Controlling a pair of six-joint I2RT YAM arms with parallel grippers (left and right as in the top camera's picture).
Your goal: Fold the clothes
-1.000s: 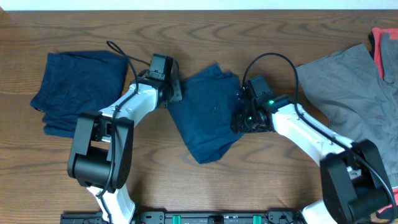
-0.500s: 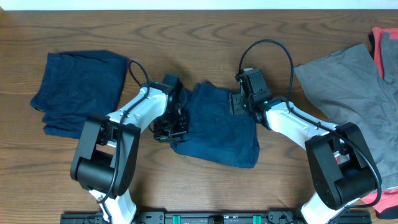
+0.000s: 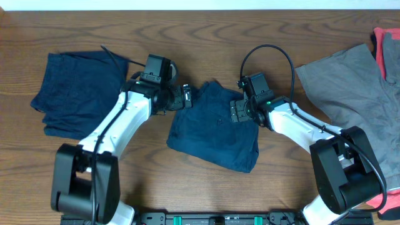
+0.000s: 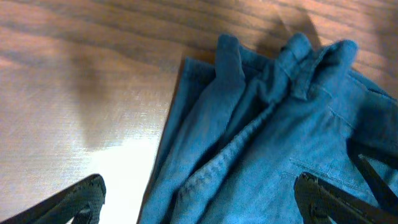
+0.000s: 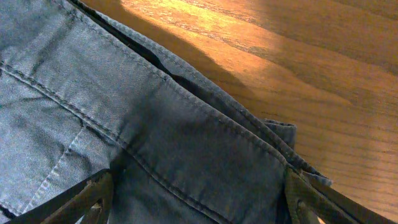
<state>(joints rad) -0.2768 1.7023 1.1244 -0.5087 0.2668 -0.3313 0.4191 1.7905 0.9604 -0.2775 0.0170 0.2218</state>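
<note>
Dark navy shorts (image 3: 215, 134) lie crumpled in the middle of the wooden table. My left gripper (image 3: 185, 97) hovers at their upper left edge. In the left wrist view its jaws (image 4: 202, 205) stand wide apart over bunched folds of the shorts (image 4: 267, 124), with nothing pinched. My right gripper (image 3: 238, 111) is over their upper right part. The right wrist view shows it (image 5: 200, 202) open above a seamed waistband (image 5: 186, 112), one finger (image 5: 314, 198) near the cloth's edge. A folded navy piece (image 3: 78, 90) rests at the far left.
A grey garment (image 3: 350, 87) is spread at the right, with a red one (image 3: 389, 44) at the top right corner and more red (image 3: 390, 201) at the bottom right. Bare wood (image 3: 187, 37) runs along the back.
My left gripper let go of the shorts' left edge, opened wide and moved up to their upper left. The right gripper opened wider. The shorts settled flatter.
</note>
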